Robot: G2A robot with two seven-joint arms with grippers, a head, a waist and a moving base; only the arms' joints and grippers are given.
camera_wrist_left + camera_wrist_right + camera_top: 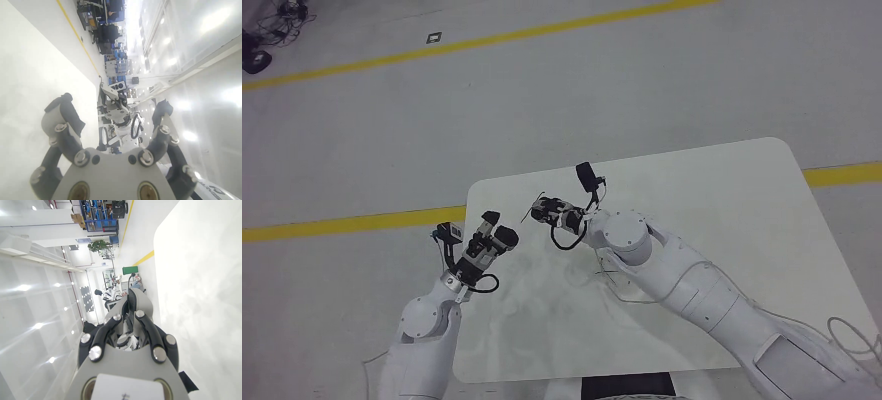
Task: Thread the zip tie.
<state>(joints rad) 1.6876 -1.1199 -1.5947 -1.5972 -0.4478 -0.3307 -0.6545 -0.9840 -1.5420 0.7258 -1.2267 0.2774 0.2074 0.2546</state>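
1. black plastic zip tie point(129, 289) is pinched in the right gripper point(130, 298), whose two fingers are clenched tight on the tie's lower part.
2. the tie's long axis runs across those fingers, at a steep angle to the gripper. the free end pokes out past the fingertips, with a slight bend and a slightly thicker bit at the very tip.
3. from the top view it's a thin dark line over the white table point(722, 250), near the table's far left corner. it points out towards the table's far edge, away from the robot.
4. the gripper holding it sits over the table, a bit inside that same corner.
5. left gripper point(115, 106) is released, with its black-padded fingers point(65, 111) spread wide apart.
6. seen from above, that one hangs just inside the table's left edge, closer to the table's near side than the tie is. it's aimed across at the other gripper.
7. the two grippers are near each other over the table's left part but apart, and the tie's tip isn't touching the spread fingers.
8. from the left wrist view the tie is just a thin sliver by the table's corner, too small to make out any detail.
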